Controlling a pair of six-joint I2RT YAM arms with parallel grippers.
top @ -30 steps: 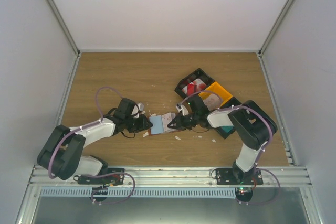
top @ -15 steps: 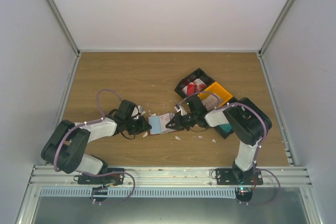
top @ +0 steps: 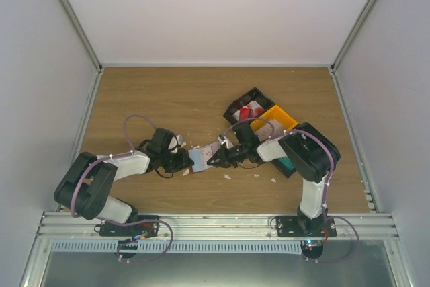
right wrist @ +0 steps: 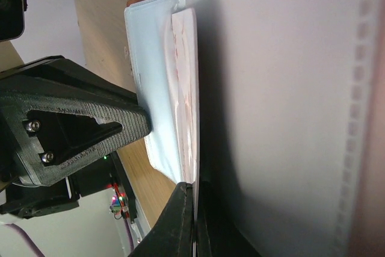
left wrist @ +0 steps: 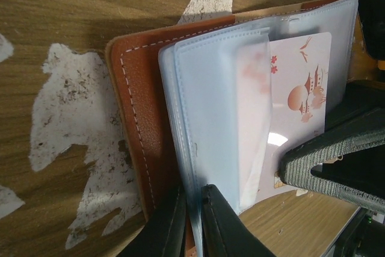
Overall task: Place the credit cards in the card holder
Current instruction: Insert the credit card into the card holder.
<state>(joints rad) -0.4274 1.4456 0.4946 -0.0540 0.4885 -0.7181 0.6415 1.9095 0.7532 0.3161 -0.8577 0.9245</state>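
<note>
Card (left wrist: 298,97): pinkish-white, partly inside holder (left wrist: 138,106), pinched tight by right gripper (right wrist: 194,192); left gripper (left wrist: 194,200) clamped on holder's blue-grey pocket edge.

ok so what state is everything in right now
card holder: open, leather side down on the table
pale pink card: partly slid into a blue-grey pocket
left gripper: shut on the card holder
right gripper: shut on the pale pink card
red-and-white card: lying in the black bin
</note>
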